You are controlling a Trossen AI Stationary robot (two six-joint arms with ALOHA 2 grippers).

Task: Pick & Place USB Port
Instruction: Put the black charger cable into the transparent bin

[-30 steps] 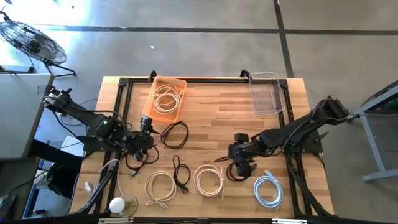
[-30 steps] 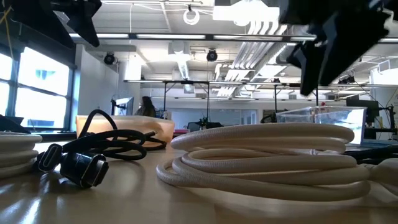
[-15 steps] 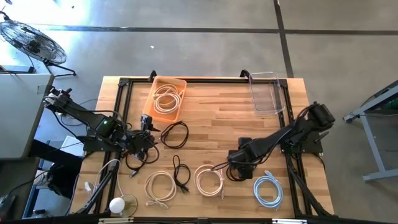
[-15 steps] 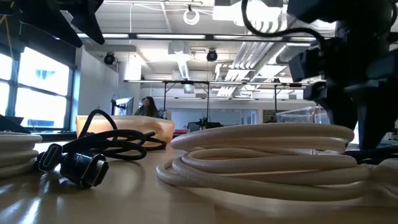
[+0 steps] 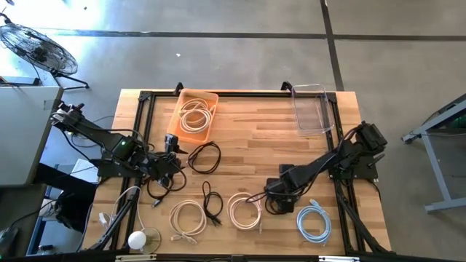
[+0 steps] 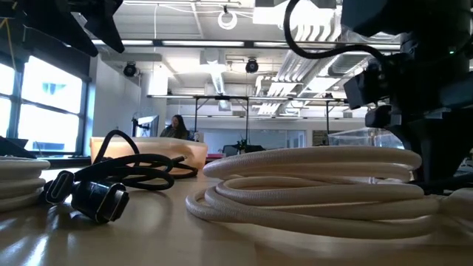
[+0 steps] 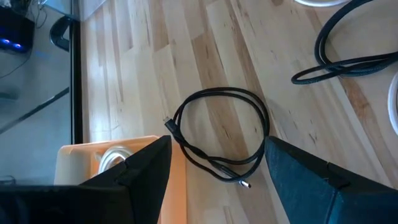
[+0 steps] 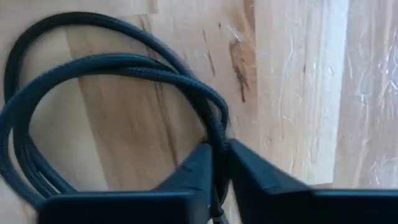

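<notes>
A coiled black USB cable [image 5: 279,204] lies flat on the wooden table, right of centre and near the front. My right gripper [image 5: 272,201] is down on it and shut on its strands [image 8: 186,74]. My left gripper [image 7: 217,180] hangs open above the table's left side, beside the orange bin [image 5: 195,115]. Below its fingers lies another black cable loop [image 7: 219,138]. In the low view my right arm [image 6: 414,96] stands behind a white coil [image 6: 310,185]. My right gripper pinches the black cable between its two fingers [image 8: 198,171], on the bend of the coil [image 8: 219,134] where two strands run together. The fingers come from above and point down. The rest of the coil lies on the table.
The orange bin holds a white cable. A clear bin [image 5: 312,108] stands at the back right. White coils [image 5: 188,218] [image 5: 245,211], a pale blue coil [image 5: 314,222] and a small black cable [image 5: 212,201] lie along the front. Black cables [image 5: 204,156] lie near my left gripper.
My right gripper has gone down onto the black coil, and has shut on its strands. The coil stays on the table.
</notes>
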